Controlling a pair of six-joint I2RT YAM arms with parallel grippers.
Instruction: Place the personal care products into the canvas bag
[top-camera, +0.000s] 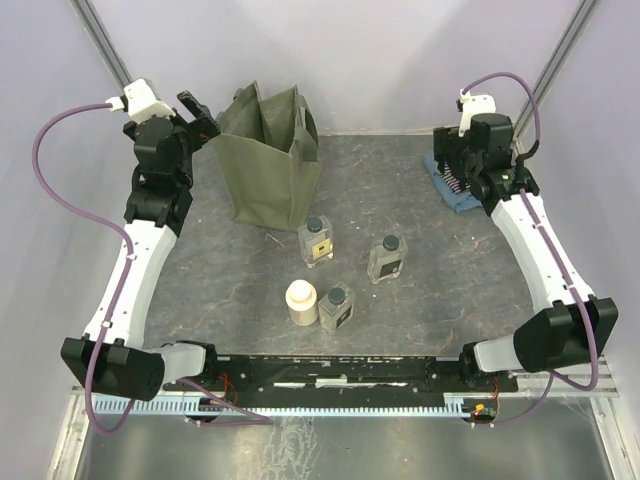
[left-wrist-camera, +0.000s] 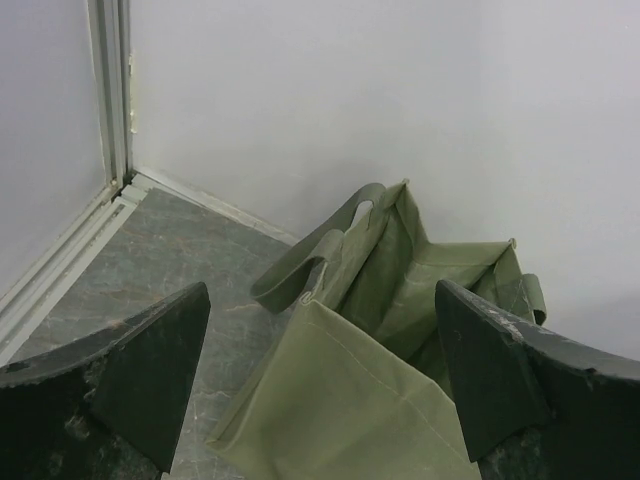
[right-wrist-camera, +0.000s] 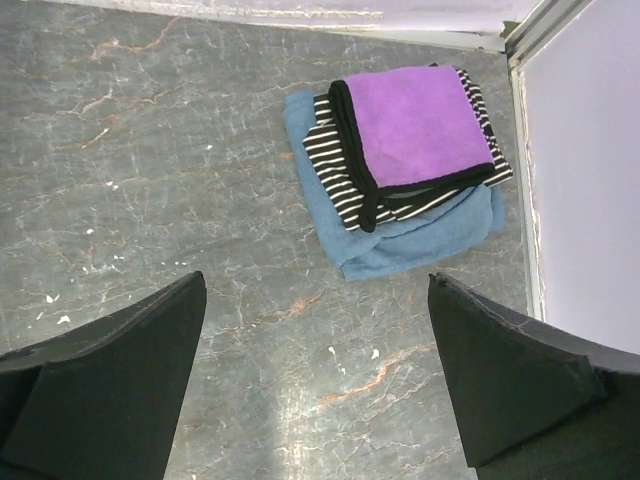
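Observation:
The olive-green canvas bag (top-camera: 268, 165) stands upright at the back left, its mouth agape. Three clear glass bottles with dark caps (top-camera: 316, 242) (top-camera: 388, 258) (top-camera: 336, 308) and a cream jar (top-camera: 301, 302) stand on the table in front of it, all apart from both grippers. My left gripper (top-camera: 200, 118) hovers open just left of the bag's top; in the left wrist view the left gripper (left-wrist-camera: 320, 300) frames the bag (left-wrist-camera: 400, 300) and its handle, empty. My right gripper (top-camera: 452, 170) is open and empty at the back right, the right gripper (right-wrist-camera: 315, 285) above bare tabletop.
A stack of folded cloths, purple on striped on blue (right-wrist-camera: 400, 160), lies in the back right corner (top-camera: 455, 192), just beyond my right gripper. White walls and metal frame posts close in the back and sides. The arms' bases and a rail run along the near edge.

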